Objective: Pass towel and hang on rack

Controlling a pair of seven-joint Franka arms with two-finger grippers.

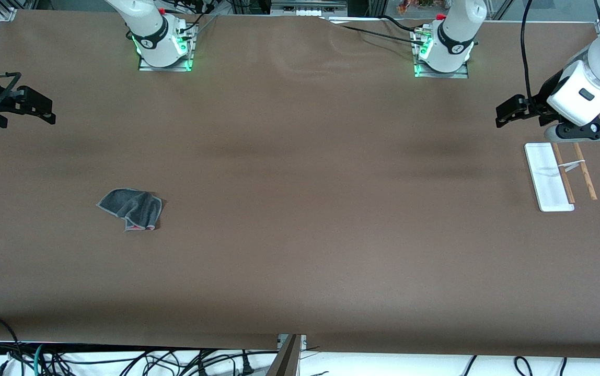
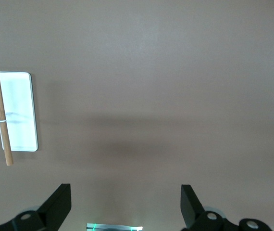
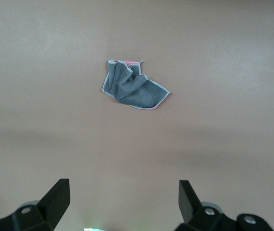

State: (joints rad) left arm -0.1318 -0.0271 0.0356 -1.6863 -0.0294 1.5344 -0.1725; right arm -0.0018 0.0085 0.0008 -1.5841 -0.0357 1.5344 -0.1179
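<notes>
Right now the towel lies crumpled on the table toward my right arm's end, grey side up with a bit of pink showing. My right gripper hangs up in the air with its fingers wide apart, holding nothing. I think I should come straight down on the bunched middle fold and pinch it there. The rack stands well apart, at my left arm's end. My left gripper waits beside it, fingers apart too.
</notes>
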